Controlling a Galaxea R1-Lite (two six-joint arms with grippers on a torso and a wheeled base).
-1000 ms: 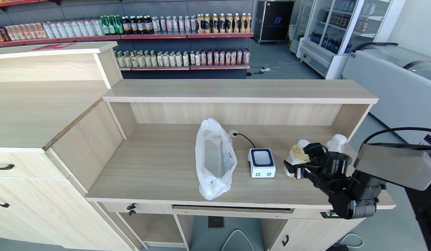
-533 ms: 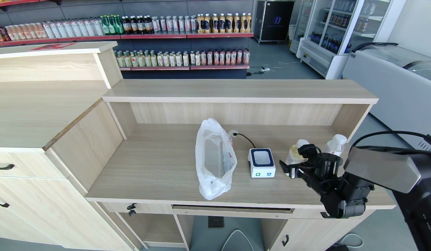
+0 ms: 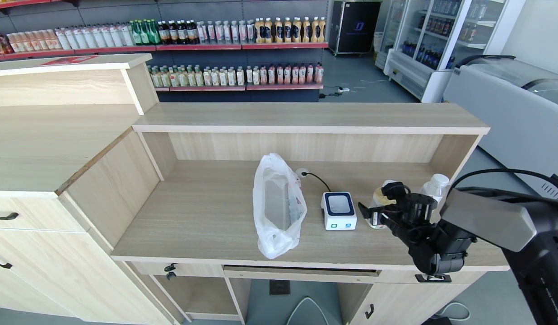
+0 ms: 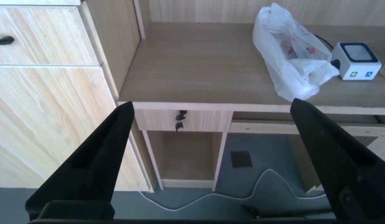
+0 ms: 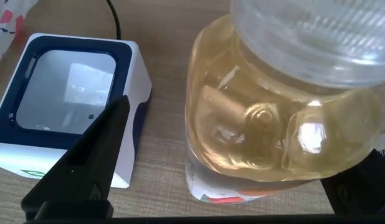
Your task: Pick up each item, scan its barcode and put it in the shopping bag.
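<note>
My right jaws stand open around the bottle (image 5: pixel 273 124); closing off-centre could tip it onto the scanner (image 5: pixel 68 93) just beside them. My left jaws hang open too.

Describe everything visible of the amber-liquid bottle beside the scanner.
The bottle is clear plastic, squat and rounded, holding pale amber liquid, with a wide ribbed whitish cap and a label band at its base. It stands upright on the wooden counter, right of the scanner, apart from it. The open right gripper straddles it; contact cannot be told.
</note>
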